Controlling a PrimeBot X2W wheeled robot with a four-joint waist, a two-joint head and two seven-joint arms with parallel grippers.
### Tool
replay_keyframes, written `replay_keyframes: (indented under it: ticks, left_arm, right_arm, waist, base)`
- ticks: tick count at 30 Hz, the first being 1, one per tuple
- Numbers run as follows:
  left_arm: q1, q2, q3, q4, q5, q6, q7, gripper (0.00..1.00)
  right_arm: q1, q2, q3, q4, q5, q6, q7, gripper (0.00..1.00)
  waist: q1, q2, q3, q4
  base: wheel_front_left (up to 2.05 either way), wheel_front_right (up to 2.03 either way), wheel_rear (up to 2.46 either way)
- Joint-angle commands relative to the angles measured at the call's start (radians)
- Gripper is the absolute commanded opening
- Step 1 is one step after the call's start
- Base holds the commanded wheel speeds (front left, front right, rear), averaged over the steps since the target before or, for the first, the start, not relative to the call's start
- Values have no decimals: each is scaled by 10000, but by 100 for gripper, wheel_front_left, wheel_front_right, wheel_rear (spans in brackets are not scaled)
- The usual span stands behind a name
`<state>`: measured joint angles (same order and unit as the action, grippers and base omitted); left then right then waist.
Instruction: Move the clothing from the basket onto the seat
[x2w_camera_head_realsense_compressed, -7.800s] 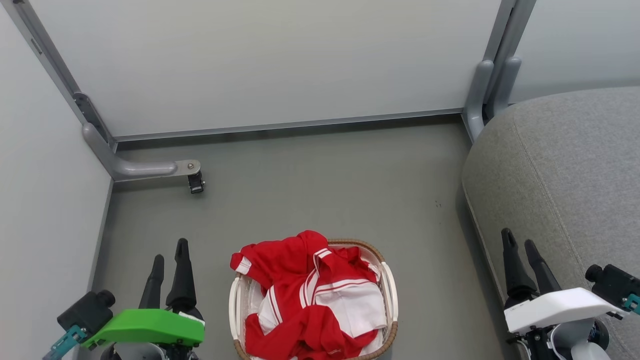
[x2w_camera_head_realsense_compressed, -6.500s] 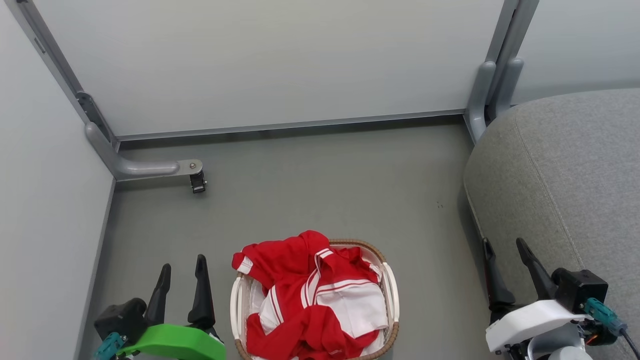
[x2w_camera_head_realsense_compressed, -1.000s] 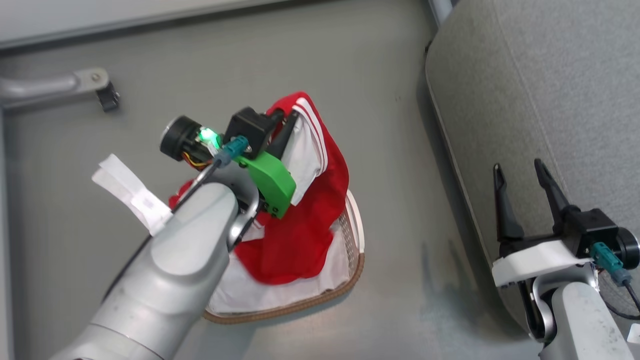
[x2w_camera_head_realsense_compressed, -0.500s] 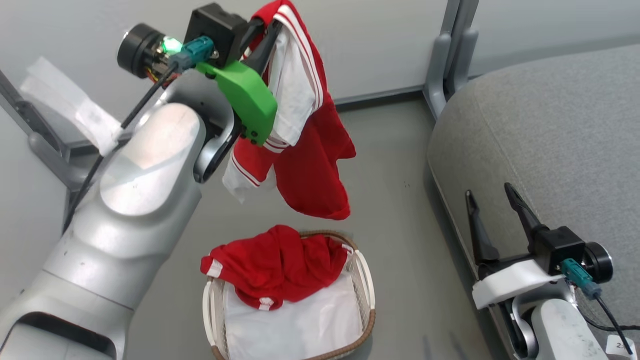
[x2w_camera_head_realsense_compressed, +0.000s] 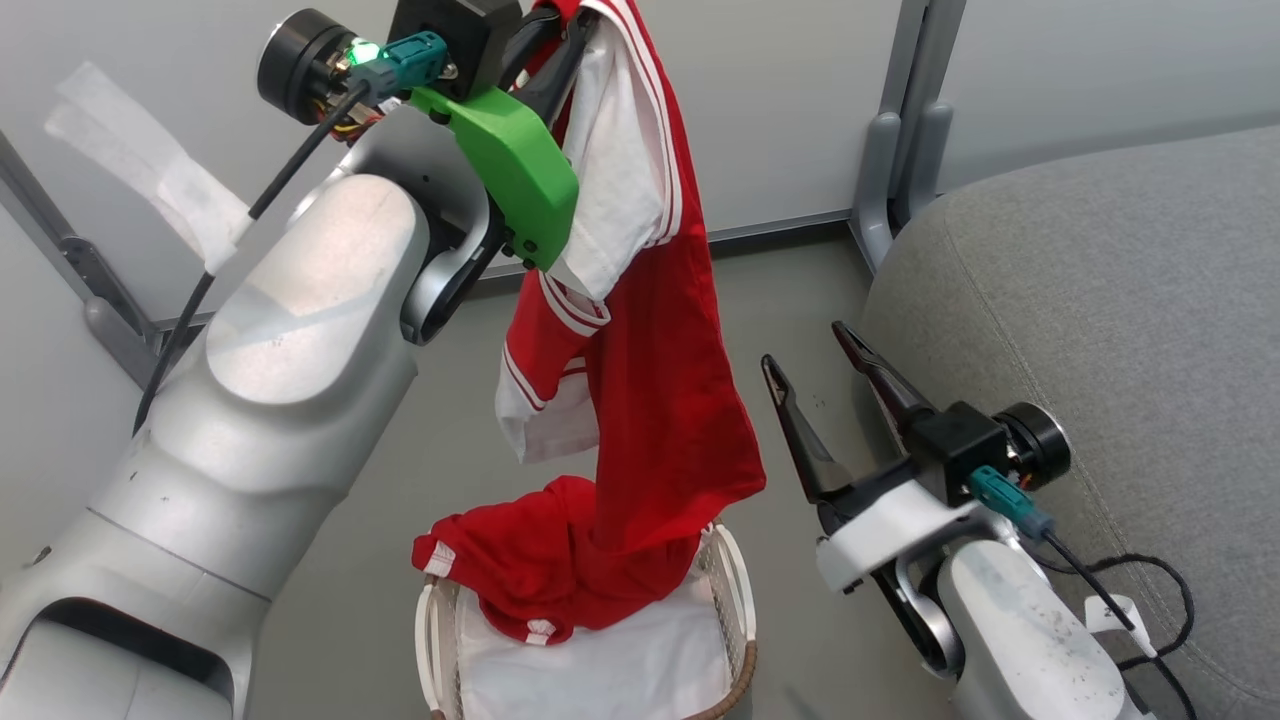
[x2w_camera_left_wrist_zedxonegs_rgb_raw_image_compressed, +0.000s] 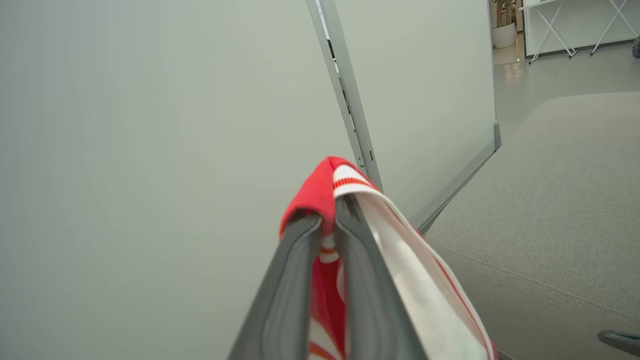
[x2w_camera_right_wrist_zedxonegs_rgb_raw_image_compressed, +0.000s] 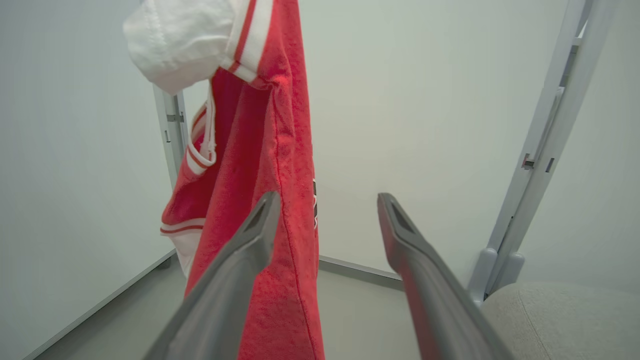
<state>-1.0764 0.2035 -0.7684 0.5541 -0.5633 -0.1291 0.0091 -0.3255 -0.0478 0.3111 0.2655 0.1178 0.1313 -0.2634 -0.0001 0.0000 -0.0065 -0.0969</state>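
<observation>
Left gripper (x2w_camera_head_realsense_compressed: 548, 35) at top centre pinching the clothing (x2w_camera_head_realsense_compressed: 660, 400), which hangs down to the basket (x2w_camera_head_realsense_compressed: 740, 600) at bottom, right gripper (x2w_camera_head_realsense_compressed: 802, 345) spread empty beside the seat (x2w_camera_head_realsense_compressed: 1100, 300)

Pale partition panels (x2w_camera_head_realsense_compressed: 780, 100) framed by grey metal posts (x2w_camera_head_realsense_compressed: 905, 130) enclose a smooth grey floor (x2w_camera_head_realsense_compressed: 790, 290).

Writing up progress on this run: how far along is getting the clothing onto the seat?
Done: the left claw is shut on the clothing, raised high. In hand: most of it hangs in the air, but red fabric lies on the basket. Left: carrying it across to the seat, which shows no garment; the right claw stands open beside the hanging fabric.
</observation>
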Motion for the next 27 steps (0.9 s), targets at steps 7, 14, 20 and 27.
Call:
replay_keyframes:
  ticks: [7,14,20,27]
  left_arm:
    - [-247,-265,-490,-278,-386,-21,43,0]
    - [-250,-460,-909,-747,-605,-17,-34,0]
    - [-299,-537,-1198,-1146,-632,-10,-120,0]
    - [-77,-472,-1279,-1530,-778,-1,-120,0]
  right_arm:
    - [-1374,-51,927,1445,-160,-10,-21,100]
    - [-2582,-44,953,3015,-245,-10,-21,100]
    - [-3428,-51,1547,4473,149,-10,-21,100]
    - [-4049,-48,2681,5632,1072,-10,-21,0]
  waist:
    - [1,0,-119,471]
    - [1,0,-160,878]
    - [1,0,-149,1149]
    - [1,0,-141,1348]
  base:
    - [0,0,0]
    - [0,0,0]
    - [0,0,0]
    - [0,0,0]
